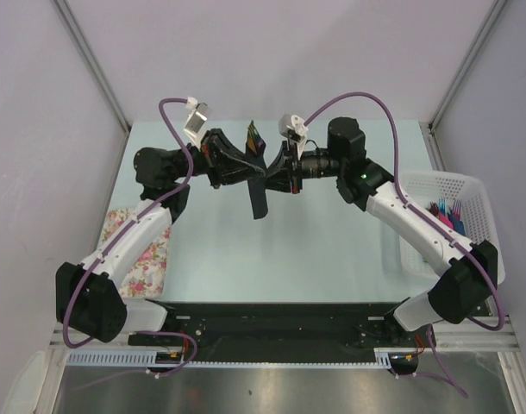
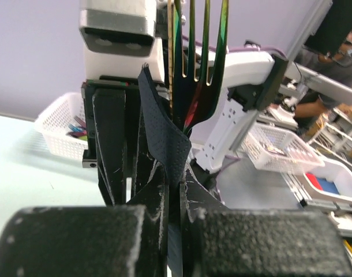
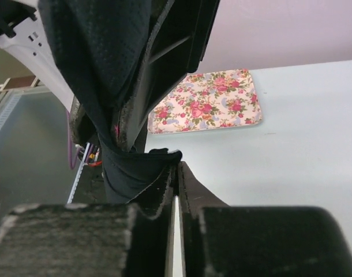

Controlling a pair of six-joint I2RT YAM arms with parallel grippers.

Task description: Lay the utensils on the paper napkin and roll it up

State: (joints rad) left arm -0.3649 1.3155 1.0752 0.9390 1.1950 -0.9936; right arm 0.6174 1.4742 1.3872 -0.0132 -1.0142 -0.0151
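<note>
Floral cloth (image 1: 142, 250) lies left on the table (image 1: 280, 259), white basket (image 1: 418, 246) holding coloured bundles (image 1: 446, 216) right.

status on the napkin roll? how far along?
Done: the utensils are inside the paper napkin, which looks wrapped around them, fork tines sticking out. In hand: the bundle hangs above the table, left gripper jaws shut on it, right gripper apparently pinching its edge. Remaining: tighten the roll and probably set it down.

Pale green table (image 1: 289, 259). Floral cloth (image 1: 147, 272) lies flat at 8 o'clock. White basket (image 1: 435, 185) stands at 3 o'clock.
</note>
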